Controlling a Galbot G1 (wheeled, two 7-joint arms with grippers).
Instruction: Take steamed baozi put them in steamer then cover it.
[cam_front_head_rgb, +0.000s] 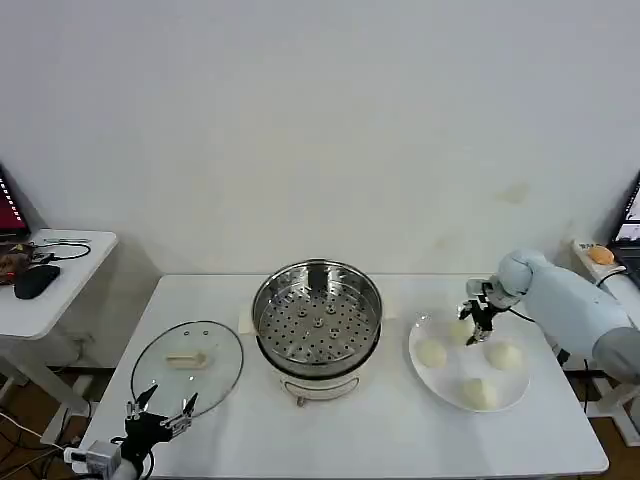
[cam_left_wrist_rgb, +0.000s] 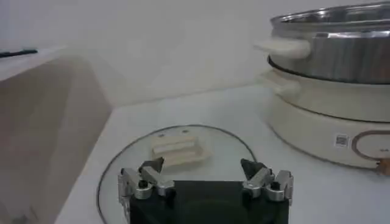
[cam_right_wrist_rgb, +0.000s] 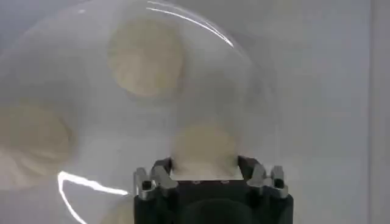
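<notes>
The steamer (cam_front_head_rgb: 318, 320) (cam_left_wrist_rgb: 332, 55) stands open in the middle of the white table, its perforated tray bare. Left of it the glass cover (cam_front_head_rgb: 187, 362) (cam_left_wrist_rgb: 231, 152) lies flat with its cream handle (cam_left_wrist_rgb: 177, 150) up. My left gripper (cam_front_head_rgb: 160, 412) (cam_left_wrist_rgb: 204, 167) hovers open just in front of the cover. On the right, a white plate (cam_front_head_rgb: 445, 380) (cam_right_wrist_rgb: 247, 73) holds several baozi (cam_front_head_rgb: 431, 352) (cam_front_head_rgb: 505, 354) (cam_front_head_rgb: 479, 392). Over the plate's far side my right gripper (cam_front_head_rgb: 478, 318) (cam_right_wrist_rgb: 204, 165) is closing on one baozi (cam_right_wrist_rgb: 204, 145), a finger to each side of it.
A small white side table (cam_front_head_rgb: 40, 310) with a black mouse (cam_front_head_rgb: 35, 282) and cables stands beyond the table's left edge. Another stand with an orange object (cam_front_head_rgb: 600, 255) sits at the far right. Bare tabletop lies in front of the steamer.
</notes>
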